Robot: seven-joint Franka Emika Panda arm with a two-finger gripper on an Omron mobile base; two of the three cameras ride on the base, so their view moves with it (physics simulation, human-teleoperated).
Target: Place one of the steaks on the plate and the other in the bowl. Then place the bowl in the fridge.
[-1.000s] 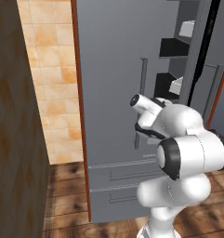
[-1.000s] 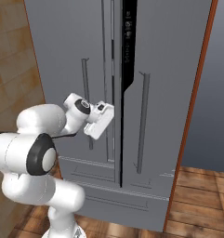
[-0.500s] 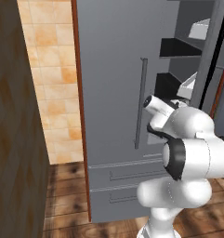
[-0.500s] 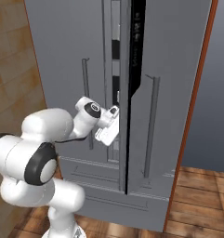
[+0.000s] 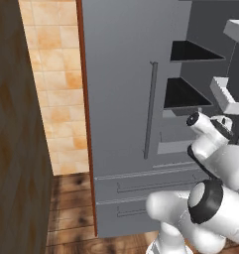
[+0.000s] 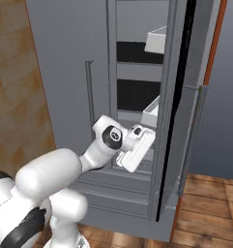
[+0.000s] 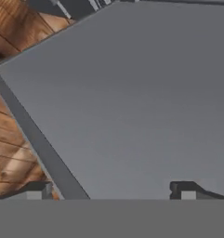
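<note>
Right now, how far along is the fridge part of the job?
The fridge stands with one door swung open, dark shelves and white bins exposed. The gripper sits open and empty at that opening. No bowl or steaks in view, so loading remains.

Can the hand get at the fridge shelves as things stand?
Probably yes. The fridge right door is swung open, and in the right base view the open, empty hand sits at the gap just in front of the dark shelves. A white bin juts out close above it.
</note>
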